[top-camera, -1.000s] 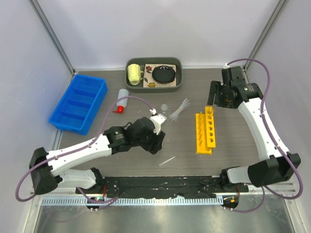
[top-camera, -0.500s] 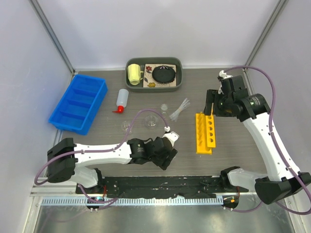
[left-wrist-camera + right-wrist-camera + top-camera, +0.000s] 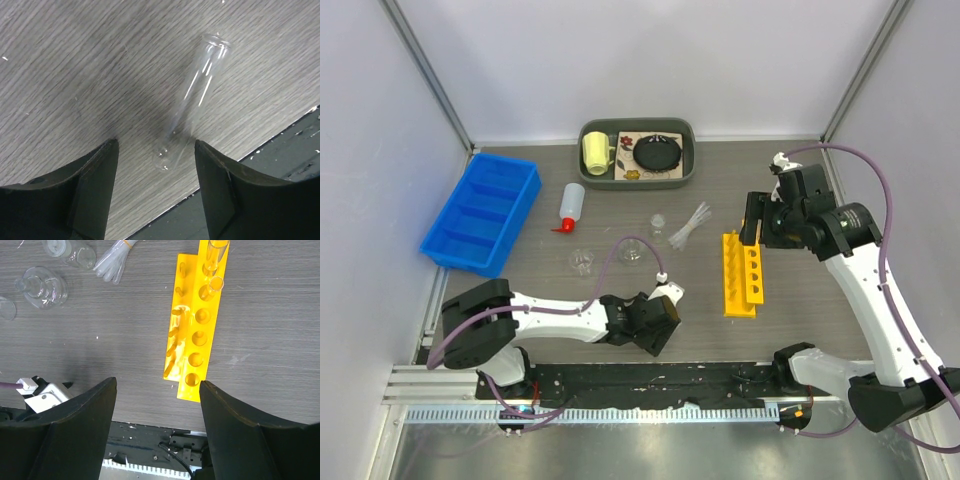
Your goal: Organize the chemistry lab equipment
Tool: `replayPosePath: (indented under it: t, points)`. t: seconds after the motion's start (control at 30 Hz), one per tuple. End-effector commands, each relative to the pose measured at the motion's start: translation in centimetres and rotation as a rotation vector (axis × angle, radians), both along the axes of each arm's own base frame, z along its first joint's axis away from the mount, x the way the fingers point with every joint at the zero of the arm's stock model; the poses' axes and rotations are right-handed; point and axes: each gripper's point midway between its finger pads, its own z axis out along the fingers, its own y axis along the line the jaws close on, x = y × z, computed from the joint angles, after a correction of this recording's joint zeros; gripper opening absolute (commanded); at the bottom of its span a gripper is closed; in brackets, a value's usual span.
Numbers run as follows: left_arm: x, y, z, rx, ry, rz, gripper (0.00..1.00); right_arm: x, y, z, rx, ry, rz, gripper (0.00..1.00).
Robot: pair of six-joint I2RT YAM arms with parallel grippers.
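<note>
On the grey wood-grain table, closed in by plain white walls w/ metal corner posts, a clear test tube lies flat near the front edge, just beside the black strip. Left gripper stands wide open around its round end, gap on both sides. Right gripper, also wide open & empty, hangs over the yellow tube rack, approx. centre-right; squeeze bottle is further back-left
</note>
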Motion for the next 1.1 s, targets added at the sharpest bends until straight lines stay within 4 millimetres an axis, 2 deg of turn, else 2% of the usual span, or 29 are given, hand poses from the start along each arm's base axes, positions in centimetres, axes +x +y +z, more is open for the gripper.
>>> replayPosePath:
  t: [0.0, 0.27, 0.53, 0.67, 0.73, 0.9, 0.93, 1.0, 1.03, 1.07]
  points:
    - [0.4, -0.7, -0.4, -0.035, -0.026, 0.021, 0.64, -0.4, 0.5, 0.2, 0.027, -0.010, 0.007, 0.72]
    - [0.1, -0.1, -1.6, -0.001, -0.025, 0.007, 0.51, -0.6, 0.9, -0.1, 0.033, -0.008, 0.013, 0.72]
    - [-0.6, 0.2, -2.7, 0.039, -0.020, -0.001, 0.31, -0.7, 0.9, -0.5, 0.033, -0.010, 0.015, 0.72]
    - [-0.5, 0.7, -2.1, 0.063, -0.041, 0.002, 0.16, -0.9, 1.1, -0.8, 0.043, -0.008, 0.021, 0.72]
    - [-0.3, 0.6, -0.6, 0.040, -0.062, -0.001, 0.15, -0.9, 1.4, -0.8, 0.054, -0.017, 0.031, 0.72]
    - [-0.2, -0.5, 4.6, -0.081, -0.083, -0.046, 0.14, -1.9, 4.0, -0.7, 0.165, 0.013, 0.157, 0.72]
    - [-0.9, -1.0, 6.4, -0.151, -0.060, -0.085, 0.14, -2.1, 4.4, -0.8, 0.178, 0.021, 0.177, 0.71]
    - [-1.2, -1.3, 8.2, -0.210, -0.058, -0.132, 0.15, -3.1, 5.4, -1.2, 0.226, 0.043, 0.238, 0.71]
    - [-2.2, -1.8, 10.2, -0.292, -0.030, -0.184, 0.16, -3.4, 5.7, -1.3, 0.241, 0.043, 0.259, 0.71]
    - [-2.4, -1.8, 10.9, -0.317, -0.030, -0.215, 0.18, -4.3, 6.4, -1.4, 0.281, 0.058, 0.299, 0.71]
